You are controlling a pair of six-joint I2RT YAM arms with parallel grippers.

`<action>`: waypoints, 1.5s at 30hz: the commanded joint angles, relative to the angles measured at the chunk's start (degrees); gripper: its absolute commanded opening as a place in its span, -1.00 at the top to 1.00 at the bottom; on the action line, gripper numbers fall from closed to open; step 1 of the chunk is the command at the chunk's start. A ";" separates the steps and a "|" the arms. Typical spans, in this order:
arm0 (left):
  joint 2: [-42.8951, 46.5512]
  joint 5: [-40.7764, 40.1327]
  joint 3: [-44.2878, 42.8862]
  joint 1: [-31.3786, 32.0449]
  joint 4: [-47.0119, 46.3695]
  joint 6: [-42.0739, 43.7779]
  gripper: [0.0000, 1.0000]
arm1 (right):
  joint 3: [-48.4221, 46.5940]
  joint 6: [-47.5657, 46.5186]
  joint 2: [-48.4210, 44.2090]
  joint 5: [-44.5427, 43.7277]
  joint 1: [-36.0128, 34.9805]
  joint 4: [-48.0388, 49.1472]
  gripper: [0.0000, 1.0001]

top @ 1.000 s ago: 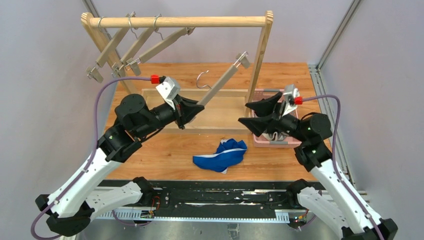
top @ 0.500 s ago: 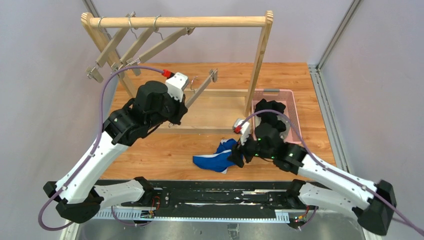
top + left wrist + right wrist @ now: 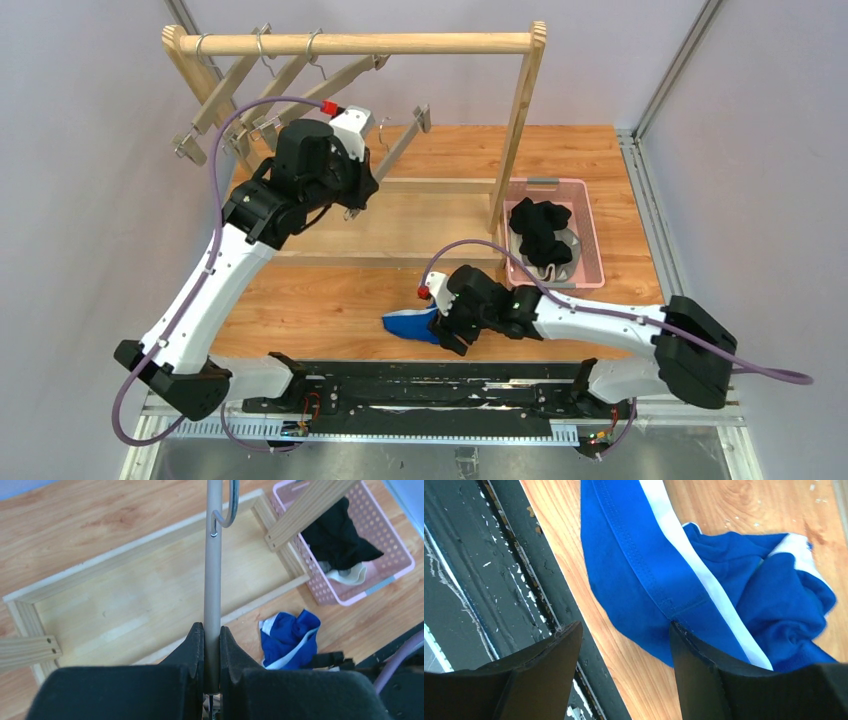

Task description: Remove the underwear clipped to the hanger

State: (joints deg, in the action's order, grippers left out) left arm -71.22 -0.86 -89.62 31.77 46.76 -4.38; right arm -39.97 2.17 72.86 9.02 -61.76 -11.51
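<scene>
The blue underwear (image 3: 674,570) lies crumpled; the right gripper (image 3: 624,630) has dropped over it, fingers wide apart, the left gripper (image 3: 212,630) pinching the hanger (image 3: 213,555) nearer the rack (image 3: 370,43).

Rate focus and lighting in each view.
Top external: evenly lit, sharp, only soft shadows on the table. Left wrist: left end effector dark and soft near the lens, hanger crisp. Right wrist: blue underwear stitching sharp, right end effector blurred.

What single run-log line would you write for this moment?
left gripper: shut on hanger | right gripper: open over blue underwear | basket: holds black underwear
</scene>
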 commanded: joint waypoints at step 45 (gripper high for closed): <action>-3.47 3.18 -24.19 -2.06 -3.14 5.24 1.00 | -14.71 -17.69 -34.27 -52.50 16.02 -0.51 0.99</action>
State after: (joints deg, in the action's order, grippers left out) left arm -72.64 5.58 -109.54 29.95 44.66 -1.83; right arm -52.93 -9.58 38.85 -40.93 -50.06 -19.38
